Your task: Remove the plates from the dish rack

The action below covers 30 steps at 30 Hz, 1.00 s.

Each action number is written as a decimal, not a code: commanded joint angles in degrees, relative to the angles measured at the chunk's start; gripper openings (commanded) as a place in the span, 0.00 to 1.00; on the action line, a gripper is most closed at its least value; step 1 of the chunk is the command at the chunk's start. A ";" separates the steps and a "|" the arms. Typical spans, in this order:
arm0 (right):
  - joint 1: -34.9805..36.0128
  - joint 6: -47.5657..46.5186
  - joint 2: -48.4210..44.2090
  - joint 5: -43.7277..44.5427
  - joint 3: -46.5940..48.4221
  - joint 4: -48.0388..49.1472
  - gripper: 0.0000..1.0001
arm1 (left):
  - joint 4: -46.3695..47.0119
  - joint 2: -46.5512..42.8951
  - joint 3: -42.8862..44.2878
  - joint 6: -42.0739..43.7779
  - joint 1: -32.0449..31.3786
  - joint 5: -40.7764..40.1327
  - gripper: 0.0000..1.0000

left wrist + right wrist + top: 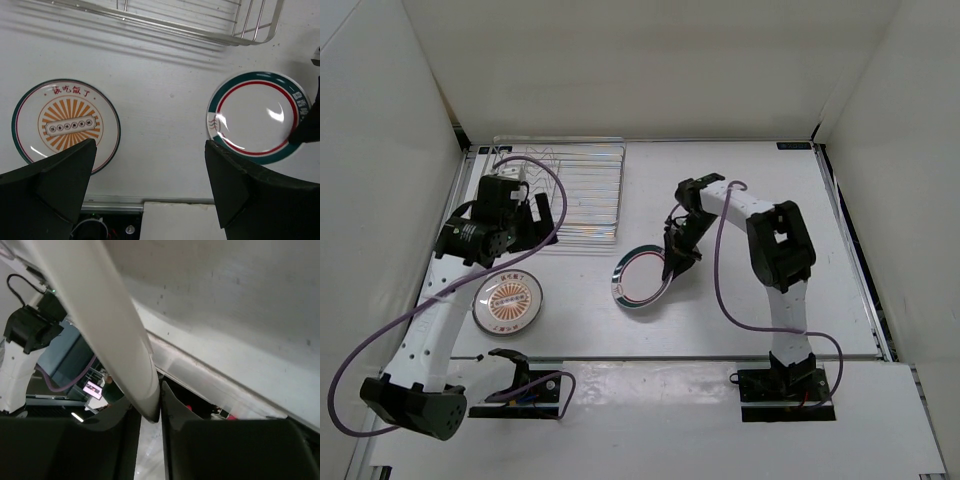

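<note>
The wire dish rack (pixel 582 195) stands at the back left, and its near rail (pixel 200 32) runs along the top of the left wrist view. No plate shows in its slots. An orange sunburst plate (pixel 507 301) (pixel 65 125) lies flat on the table. My left gripper (pixel 535 222) (pixel 150 145) hovers open above the table between the two plates, holding nothing. The teal-and-red rimmed plate (pixel 640 282) (pixel 257 116) is at mid table, tilted with its right side slightly raised. My right gripper (pixel 675 262) (pixel 159 405) is shut on that plate's right rim (pixel 110 325).
White walls (pixel 390 150) enclose the table on three sides. A metal rail (pixel 70 205) marks the front edge, with the arm bases (pixel 785 390) just beyond it. Purple cables (pixel 380 340) loop off both arms.
</note>
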 commanded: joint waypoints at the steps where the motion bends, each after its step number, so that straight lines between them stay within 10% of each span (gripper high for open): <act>1: 0.73 -1.69 3.00 1.02 2.43 -1.57 0.26 | -4.23 -1.90 -0.57 -1.77 0.94 1.24 1.00; 6: 0.56 -1.79 3.44 2.17 -1.24 -1.75 0.33 | -6.35 -1.90 0.40 -1.25 1.91 1.24 1.00; 10: 0.56 -1.96 3.18 3.32 -2.05 -3.33 0.65 | -6.18 -1.90 -0.21 -1.86 2.61 1.59 1.00; 30: -6.46 -1.44 -21.06 29.85 14.57 -15.99 0.90 | -4.33 -0.66 -4.08 -0.73 5.25 7.22 0.92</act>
